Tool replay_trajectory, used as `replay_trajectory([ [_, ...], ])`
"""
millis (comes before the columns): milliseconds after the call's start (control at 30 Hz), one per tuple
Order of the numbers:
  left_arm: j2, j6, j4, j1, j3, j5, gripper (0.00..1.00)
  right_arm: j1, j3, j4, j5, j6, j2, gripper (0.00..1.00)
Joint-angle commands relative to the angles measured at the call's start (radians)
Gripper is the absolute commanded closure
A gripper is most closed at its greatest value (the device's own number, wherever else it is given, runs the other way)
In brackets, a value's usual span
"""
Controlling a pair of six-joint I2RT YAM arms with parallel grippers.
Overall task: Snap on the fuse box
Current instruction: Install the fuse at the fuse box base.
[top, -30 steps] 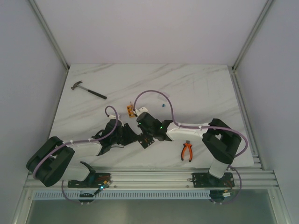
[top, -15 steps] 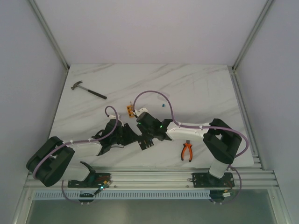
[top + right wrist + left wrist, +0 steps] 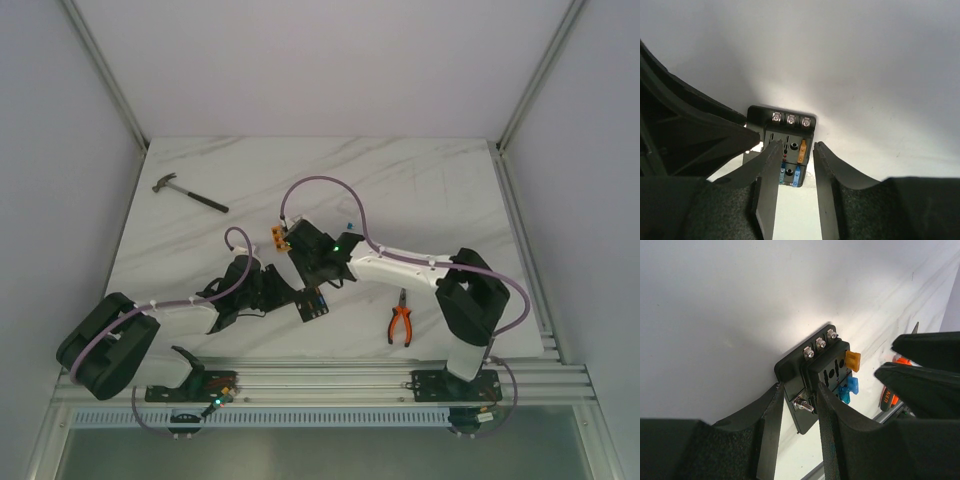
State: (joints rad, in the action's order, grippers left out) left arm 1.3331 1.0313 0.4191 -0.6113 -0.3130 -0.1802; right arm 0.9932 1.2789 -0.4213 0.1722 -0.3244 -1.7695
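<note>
**Top view.** One counter point(image 3: 450, 200) carries one fuse box point(image 3: 313, 303), lying near the front edge between the two arms. The left arm point(image 3: 180, 312) reaches to the box from the left. The right arm point(image 3: 390, 268) ends above and just behind it. Also on the counter:
- one hammer point(image 3: 190, 194), at the far left
- one pair of pliers point(image 3: 401, 324), to the right of the box
- one orange block point(image 3: 277, 235), beyond the box
- one small blue piece point(image 3: 347, 226), near the block

**Left wrist view.** The left gripper point(image 3: 800, 390) has both fingers point(image 3: 770, 425) clamped on the near end of the fuse box. The box shows three screws point(image 3: 821, 343) in a row and a fourth between the fingers. One orange fuse point(image 3: 852, 360) and two blue fuses point(image 3: 850, 386) sit in it.

**Right wrist view.** The right gripper point(image 3: 796, 146) hangs above the fuse box, its two fingers point(image 3: 765, 185) released, parted and grasping nothing. The same three screws, one orange fuse and two blue fuses show through the gap.
</note>
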Motion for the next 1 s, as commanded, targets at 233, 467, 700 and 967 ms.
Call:
replay_trajectory([
  [233,-0.008,0.003,-0.023,0.003,-0.005,-0.011,0.58,-0.009,0.041,-0.12,-0.052,-0.085,-0.063,0.7],
  [467,-0.008,0.004,-0.023,0.004,-0.006,-0.012,0.58,-0.012,0.049,-0.119,-0.044,-0.085,-0.09,0.78],
  [700,0.002,0.001,-0.022,0.004,-0.011,-0.014,0.58,-0.014,0.06,-0.119,-0.046,-0.082,-0.104,0.87],
  [967,0.014,0.0,-0.018,0.004,-0.015,-0.019,0.57,-0.013,0.095,-0.181,-0.055,-0.05,-0.17,1.0],
])
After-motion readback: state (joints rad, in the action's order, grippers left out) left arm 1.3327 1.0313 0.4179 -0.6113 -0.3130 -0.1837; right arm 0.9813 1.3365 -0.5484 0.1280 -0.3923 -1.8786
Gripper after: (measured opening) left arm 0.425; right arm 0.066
